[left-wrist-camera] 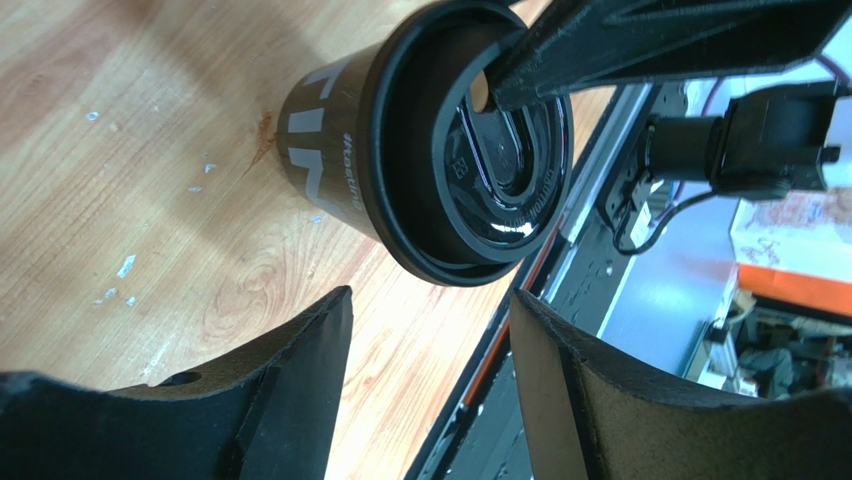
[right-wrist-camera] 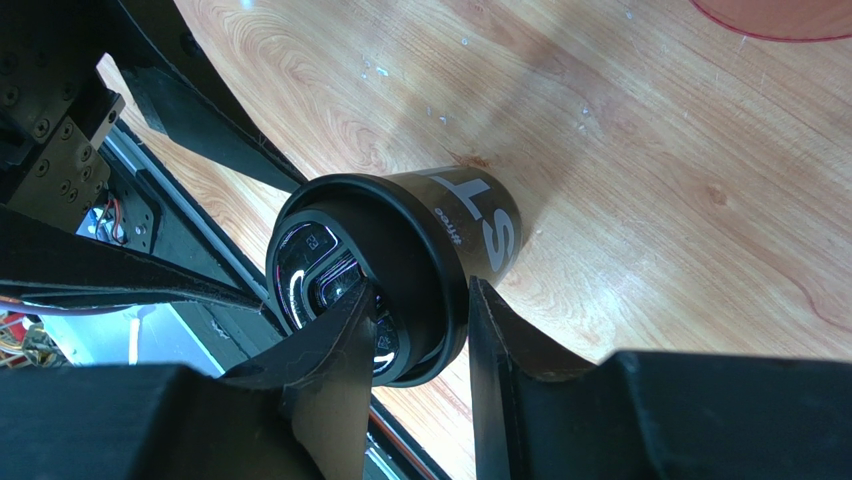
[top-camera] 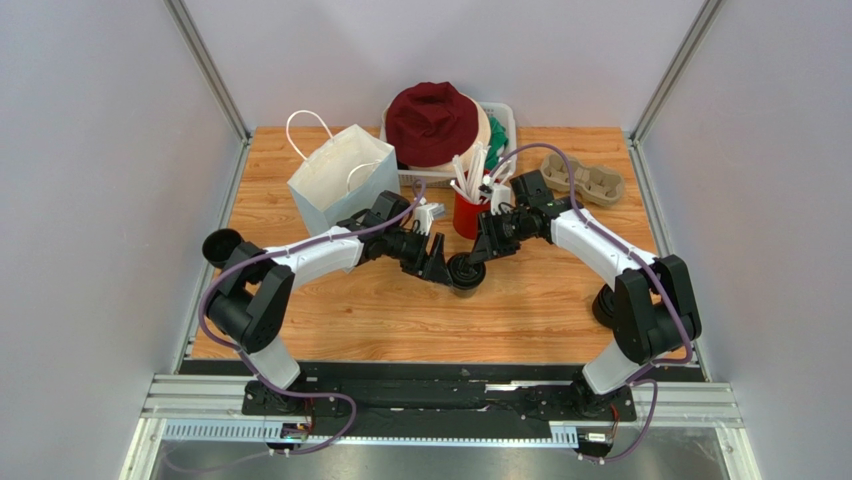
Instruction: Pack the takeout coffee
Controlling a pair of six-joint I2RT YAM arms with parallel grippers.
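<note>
Our left gripper (left-wrist-camera: 430, 300) is released, its two fingers spread wide and touching nothing. The coffee cup (left-wrist-camera: 330, 150) stands upright on the bench (top-camera: 400, 320) just ahead of those fingertips, apart from them. In the left wrist view the cup fills the space straight in front of the open jaws, with white lettering on its dark brown wall. Its black lid (left-wrist-camera: 490, 150) sits on top. Our right gripper (right-wrist-camera: 420, 288) comes at the same cup from the opposite side and is clenched on the rim. One finger (right-wrist-camera: 340, 350) lies across the top of the lid, and the other presses against the outside of the cup wall just under the lid's edge. The rim fills the narrow gap between them. From above, the two grippers nearly meet over the cup, which sits between them and slightly nearer the arm bases. Beyond the right gripper, close behind its wrist, stands a red cup (top-camera: 468, 213) holding white sticks. Beyond the left gripper, a white paper bag (top-camera: 340, 180) stands open on the bench, well apart from the coffee cup.
</note>
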